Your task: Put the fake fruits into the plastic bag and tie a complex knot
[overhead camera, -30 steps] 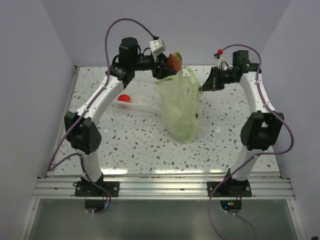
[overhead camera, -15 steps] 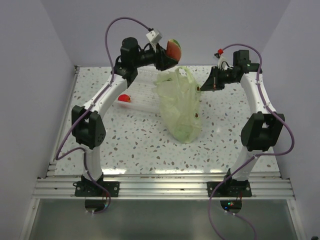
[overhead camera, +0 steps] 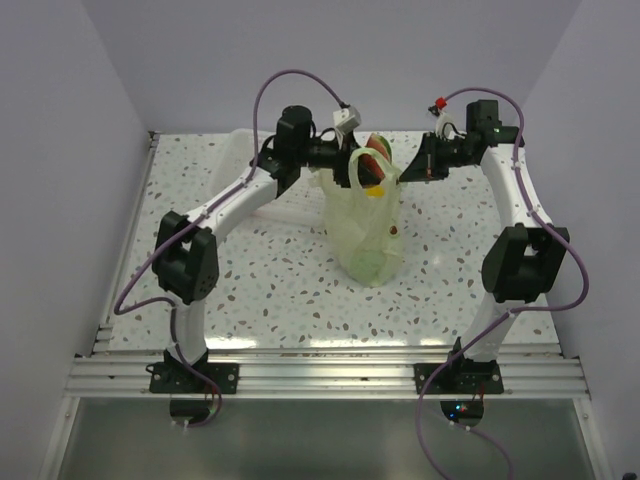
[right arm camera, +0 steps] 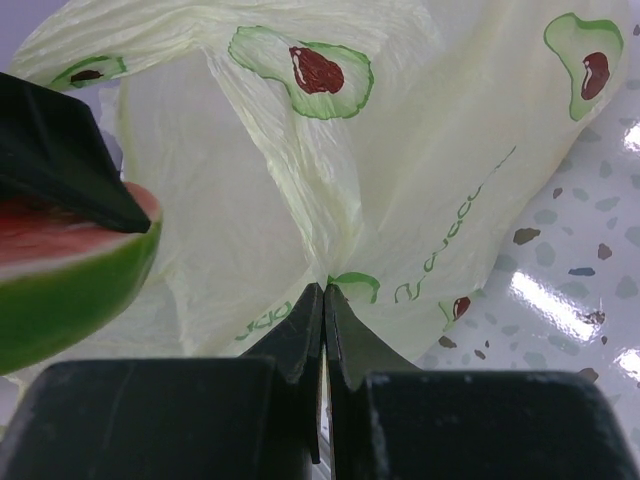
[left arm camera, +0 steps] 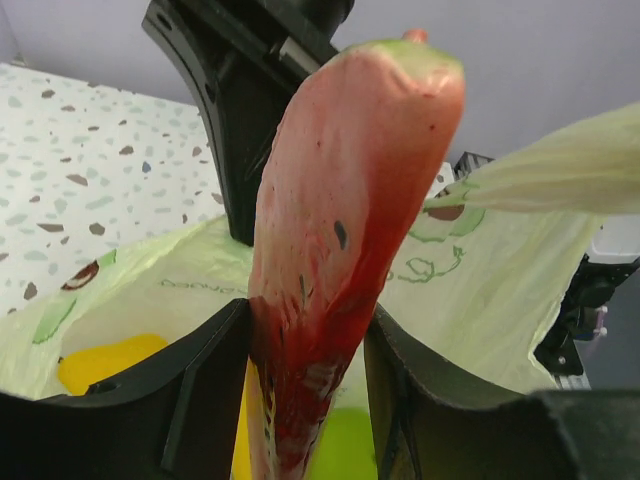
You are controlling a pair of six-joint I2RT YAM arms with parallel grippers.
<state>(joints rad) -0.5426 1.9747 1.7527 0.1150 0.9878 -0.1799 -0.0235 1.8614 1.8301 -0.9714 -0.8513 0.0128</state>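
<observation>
Left gripper (left arm camera: 310, 400): half-wide, clamped on red-green fruit (left arm camera: 350, 200) — poised over the mouth, ready to drop.
Right gripper (right arm camera: 322, 300): pinched flat on plastic bag (overhead camera: 368, 240) rim, upper centre — holds mouth open.

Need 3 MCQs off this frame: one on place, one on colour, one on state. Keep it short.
1. Where is the red-green fruit? A) in the left gripper, at the plastic bag's mouth B) lying beside the bag C) under the bag
2. The loose fruit inside the bag is: A) blue B) purple C) yellow
3. The right gripper is: A) wide open B) shut on the bag's film C) shut on a fruit
Key: 1 A, the gripper clamps it over the opening. 2 C, yellow shows low in the left wrist view. 3 B, jaws meet on pinched plastic.
</observation>
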